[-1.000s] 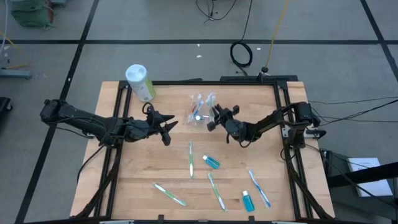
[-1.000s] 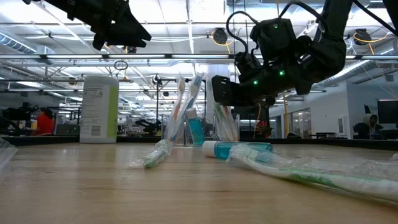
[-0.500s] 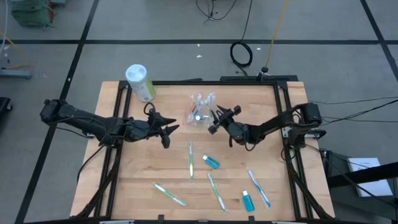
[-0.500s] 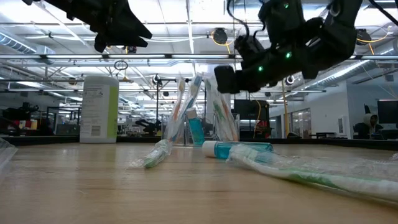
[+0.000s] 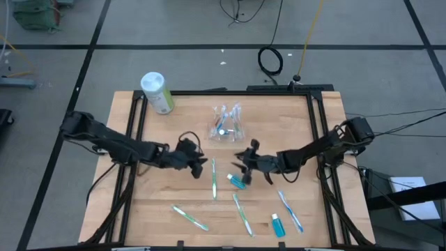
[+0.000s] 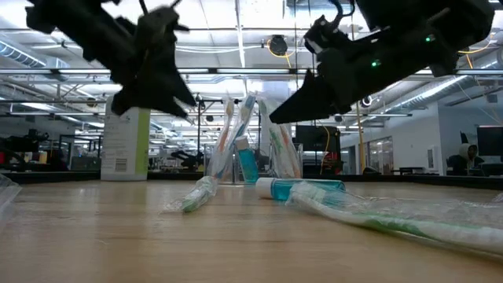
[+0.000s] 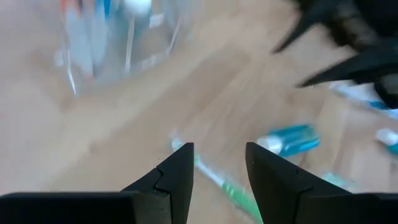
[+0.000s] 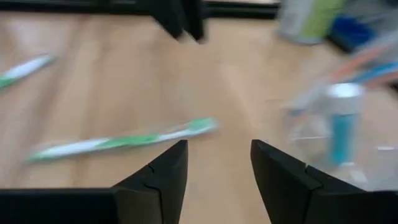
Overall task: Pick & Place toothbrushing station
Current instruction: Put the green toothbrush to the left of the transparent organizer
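Two grippers are working over the table, and neither is carrying anything. My left gripper (image 5: 198,165) is hanging with its fingers (image 7: 177,171) parted and nothing between them, just above the upper tip of the wrapped green toothbrush (image 5: 214,178) lying nearest the toothbrushing station (image 5: 225,124). My right gripper (image 5: 244,157) is hovering on the opposite side of that toothbrush, its fingers (image 8: 168,168) likewise spread and empty, near the small blue toothpaste tube (image 5: 237,181).

The toothbrushing station, a clear holder, is standing upright toward the table's far edge, well apart from both grippers, with a few brushes and a blue tube already propped in it. I judge that is why it is staying put: it is the place things go into.

Further from the station, toward the near edge, three more wrapped toothbrushes and a second blue tube (image 5: 278,225) are lying loose, so much of the filling looks undone. The pale-green cylinder with a white lid (image 5: 157,92) is standing off at the station's left, at the table's corner.
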